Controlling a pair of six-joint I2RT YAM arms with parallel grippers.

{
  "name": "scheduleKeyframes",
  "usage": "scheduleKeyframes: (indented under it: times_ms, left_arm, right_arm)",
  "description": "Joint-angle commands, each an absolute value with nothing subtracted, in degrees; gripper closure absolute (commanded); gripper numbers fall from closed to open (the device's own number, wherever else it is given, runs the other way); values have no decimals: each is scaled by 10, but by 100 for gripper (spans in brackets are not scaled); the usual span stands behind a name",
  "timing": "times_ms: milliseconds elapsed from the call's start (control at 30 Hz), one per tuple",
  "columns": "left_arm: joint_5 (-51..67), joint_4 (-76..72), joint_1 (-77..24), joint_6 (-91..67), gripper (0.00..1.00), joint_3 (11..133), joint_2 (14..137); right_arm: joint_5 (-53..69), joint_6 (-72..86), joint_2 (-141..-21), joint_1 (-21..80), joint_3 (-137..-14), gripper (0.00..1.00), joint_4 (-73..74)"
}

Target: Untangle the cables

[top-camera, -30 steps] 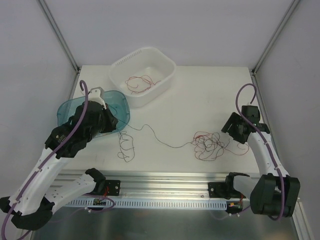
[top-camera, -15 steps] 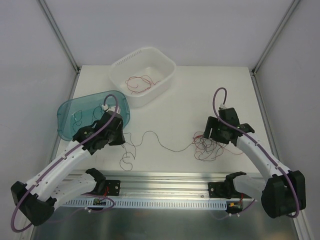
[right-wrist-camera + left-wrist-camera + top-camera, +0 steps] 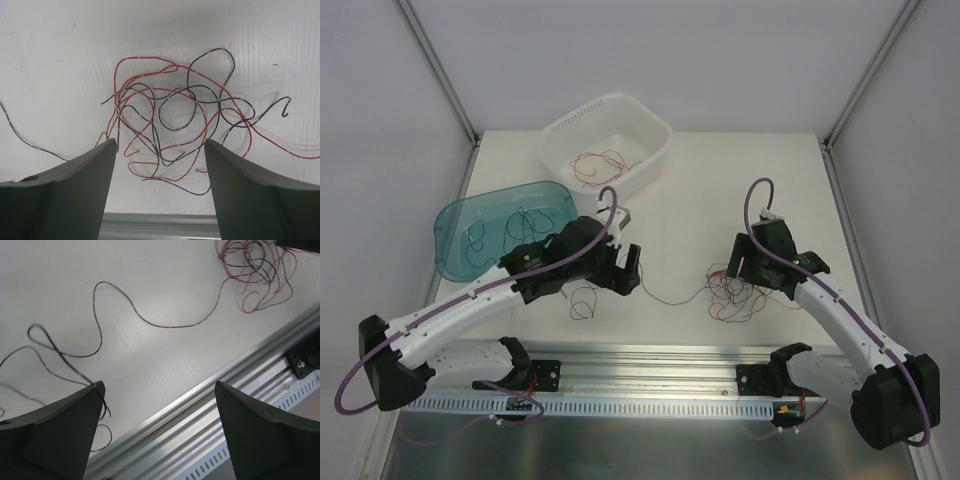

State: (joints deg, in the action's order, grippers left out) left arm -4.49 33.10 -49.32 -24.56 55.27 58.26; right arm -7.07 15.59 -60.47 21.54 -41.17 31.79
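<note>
Rail (image 3: 650,352) along near edge: little room that side. Left gripper (image 3: 157,395): jaws apart, empty, over loose black strand (image 3: 165,327). Right gripper (image 3: 160,145): jaws apart, over red-black tangle (image 3: 159,131), nothing clamped. Step, likely: choosing next wire. Next: pinch single strand, draw across bare table (image 3: 690,200). Far: teal bin (image 3: 445,215) holds black wires, white basket (image 3: 655,150) red.

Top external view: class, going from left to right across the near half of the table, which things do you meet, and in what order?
teal bin → left gripper → single black strand → red-and-black cable clump
</note>
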Motion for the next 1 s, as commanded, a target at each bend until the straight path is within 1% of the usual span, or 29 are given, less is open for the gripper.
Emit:
scheduleKeyframes:
  times_ms: [0, 67, 167, 400, 433, 533, 667, 800, 967]
  left_arm:
    - [-8, 237, -551, -155, 7, 586, 666]
    - [-1, 215, -568, -140, 7, 605, 725]
    - [-1, 178, -596, -112, 11, 628, 797]
    - [-10, 126, -634, -58, 17, 702, 960]
    - [-15, 120, -640, -54, 20, 719, 978]
    - [-33, 101, -646, -43, 23, 740, 1042]
    - [-42, 63, -646, -30, 29, 740, 1081]
    - [-53, 56, -646, -24, 34, 748, 1099]
    - [-100, 56, -642, -30, 33, 698, 1062]
  right_arm:
    - [-107, 171, -563, 217, -444, 25, 349]
    - [-113, 178, -542, 217, -453, 21, 365]
    - [-119, 188, -515, 217, -454, 18, 380]
    - [-127, 201, -477, 217, -441, 17, 391]
    - [-125, 200, -475, 217, -439, 17, 393]
    - [-114, 200, -471, 217, -431, 17, 392]
    - [-96, 202, -468, 218, -417, 16, 387]
    - [-85, 199, -467, 217, -407, 17, 385]
    - [-91, 185, -454, 217, -408, 17, 390]
